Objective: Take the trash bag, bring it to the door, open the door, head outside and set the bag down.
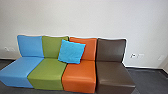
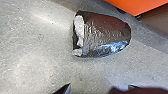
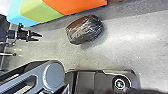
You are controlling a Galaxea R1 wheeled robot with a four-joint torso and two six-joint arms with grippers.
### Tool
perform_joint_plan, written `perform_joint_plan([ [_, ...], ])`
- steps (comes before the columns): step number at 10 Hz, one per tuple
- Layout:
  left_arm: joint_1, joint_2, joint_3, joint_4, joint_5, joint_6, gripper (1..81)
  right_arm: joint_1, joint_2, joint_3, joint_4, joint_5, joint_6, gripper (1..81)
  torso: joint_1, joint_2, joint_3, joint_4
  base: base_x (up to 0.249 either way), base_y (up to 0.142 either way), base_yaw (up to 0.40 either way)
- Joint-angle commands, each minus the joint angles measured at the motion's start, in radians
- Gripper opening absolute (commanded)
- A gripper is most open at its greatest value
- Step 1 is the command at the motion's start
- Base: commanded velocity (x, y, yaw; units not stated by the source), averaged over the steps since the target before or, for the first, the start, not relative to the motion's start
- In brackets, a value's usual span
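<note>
A dark, shiny trash bag lies on the grey floor in the left wrist view, with white material showing at one end. The same bag rests in front of the coloured seats in the right wrist view, with nothing gripping it. My left gripper is over the floor beside the bag and apart from it, its two fingers spread. Up close in the left wrist view, the left gripper is open with a wide gap, empty. How my right gripper stands cannot be made out.
A row of blue, green, orange and brown seats stands against the white wall, with a blue cushion leaning on the backrests. The robot's dark base and a grey arm link are near the bag in the right wrist view.
</note>
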Motion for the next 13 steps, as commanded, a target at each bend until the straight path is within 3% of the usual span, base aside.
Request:
perform_joint_plan([
  [1,-0.124,-0.032,0.072,-0.020,0.048,0.002,81.1,0.056,-0.067,0.030,0.010,-0.071,0.001,81.1,0.062,-0.097,0.000,0.000,0.000,0.000,0.000],
  [3,-0.126,-0.081,0.175,-0.048,0.013,0.002,81.1,0.056,-0.067,0.027,0.016,-0.071,0.001,81.1,0.108,-0.170,0.000,0.000,0.000,0.000,0.000],
  [7,-0.139,-0.084,0.178,-0.049,-0.001,0.002,81.1,0.059,-0.078,0.032,0.018,-0.071,0.001,81.1,0.201,-0.319,0.000,0.000,0.000,0.000,0.000],
  [13,-0.175,-0.100,0.192,-0.042,0.003,0.002,81.1,0.116,-0.132,0.092,0.035,-0.098,0.001,81.1,0.323,-0.519,-0.185,0.000,0.000,0.000,0.000],
])
